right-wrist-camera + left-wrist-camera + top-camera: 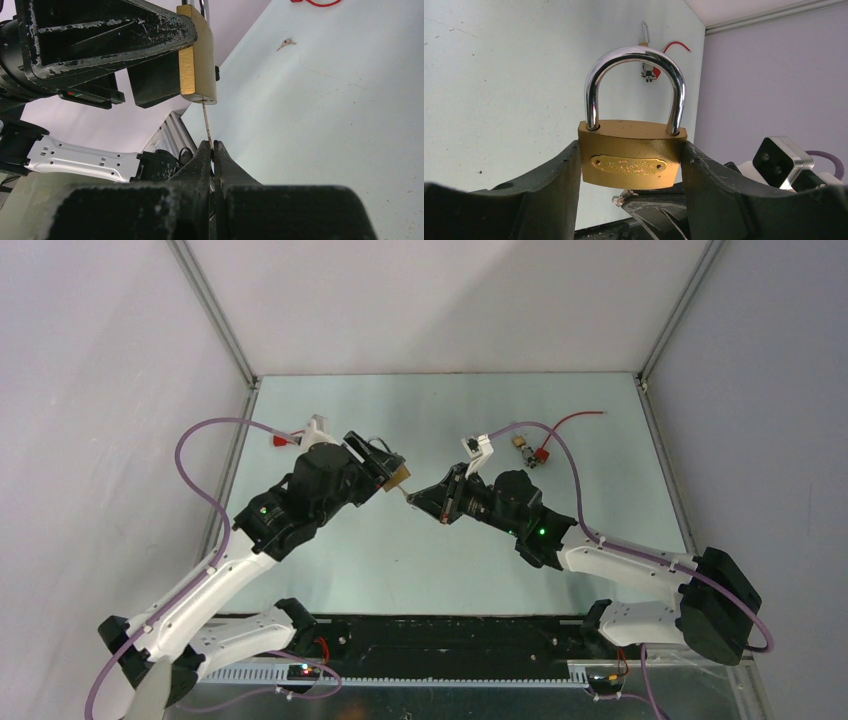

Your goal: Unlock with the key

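Silvery thin metal key (206, 122) is pinched in my closed right gripper (212, 148), its tip meeting the underside of the brass padlock with chrome shackle (198, 55). My left gripper (630, 167) clamps that padlock's body by its sides. Keep the blade aligned with the keyway, seat it fully, then rotate.

Soft, even light fills the overhead view: the pale bench (440, 550) is bright, with only faint shadows under the arms. In the left wrist view the padlock (631, 160) is sharp, and its shackle (596, 80) is streaked with white glare toward 12 o'clock. The left claw (630, 152) around it sits dark. In the right wrist view the right claw (211, 147) is crisp at its tips, but its body at 6 o'clock blurs into black.
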Robot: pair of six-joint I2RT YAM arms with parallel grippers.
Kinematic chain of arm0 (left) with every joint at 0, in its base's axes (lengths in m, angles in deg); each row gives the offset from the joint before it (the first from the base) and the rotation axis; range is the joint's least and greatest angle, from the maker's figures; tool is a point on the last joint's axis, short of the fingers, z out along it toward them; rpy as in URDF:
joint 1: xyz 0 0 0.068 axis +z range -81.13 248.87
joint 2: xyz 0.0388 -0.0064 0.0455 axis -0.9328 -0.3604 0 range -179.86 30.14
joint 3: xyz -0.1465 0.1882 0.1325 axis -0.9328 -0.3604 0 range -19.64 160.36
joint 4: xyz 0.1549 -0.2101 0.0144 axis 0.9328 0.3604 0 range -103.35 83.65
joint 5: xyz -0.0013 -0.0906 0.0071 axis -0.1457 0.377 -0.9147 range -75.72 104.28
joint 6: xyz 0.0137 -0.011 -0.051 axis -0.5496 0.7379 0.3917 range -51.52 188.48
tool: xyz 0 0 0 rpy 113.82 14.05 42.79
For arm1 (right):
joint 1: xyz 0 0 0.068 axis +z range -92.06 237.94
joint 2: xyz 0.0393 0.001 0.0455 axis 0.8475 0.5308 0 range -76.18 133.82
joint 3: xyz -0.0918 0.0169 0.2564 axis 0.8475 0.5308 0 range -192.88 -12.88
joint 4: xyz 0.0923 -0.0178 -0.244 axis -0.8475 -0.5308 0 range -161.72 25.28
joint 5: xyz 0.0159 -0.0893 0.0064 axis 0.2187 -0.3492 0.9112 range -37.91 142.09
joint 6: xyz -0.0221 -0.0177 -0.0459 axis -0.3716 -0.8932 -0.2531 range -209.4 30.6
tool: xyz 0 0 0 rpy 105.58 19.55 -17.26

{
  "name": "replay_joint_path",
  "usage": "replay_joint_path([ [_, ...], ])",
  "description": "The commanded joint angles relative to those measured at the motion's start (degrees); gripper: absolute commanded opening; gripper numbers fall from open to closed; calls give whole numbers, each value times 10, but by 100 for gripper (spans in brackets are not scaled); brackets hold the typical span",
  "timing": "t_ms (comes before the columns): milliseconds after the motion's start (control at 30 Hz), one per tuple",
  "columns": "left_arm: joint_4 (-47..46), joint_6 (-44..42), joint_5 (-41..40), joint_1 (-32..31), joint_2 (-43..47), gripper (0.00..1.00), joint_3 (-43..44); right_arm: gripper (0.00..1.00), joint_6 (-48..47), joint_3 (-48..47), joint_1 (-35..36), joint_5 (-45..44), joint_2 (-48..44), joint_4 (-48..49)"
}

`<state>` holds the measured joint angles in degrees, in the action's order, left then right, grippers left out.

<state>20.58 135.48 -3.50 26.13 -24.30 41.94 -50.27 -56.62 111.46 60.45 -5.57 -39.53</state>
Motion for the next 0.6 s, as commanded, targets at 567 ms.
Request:
replay_joint_path([
  [567, -67, -3, -10, 1, 10, 0, 1, 0, -18, -27, -1, -30, -24, 23],
])
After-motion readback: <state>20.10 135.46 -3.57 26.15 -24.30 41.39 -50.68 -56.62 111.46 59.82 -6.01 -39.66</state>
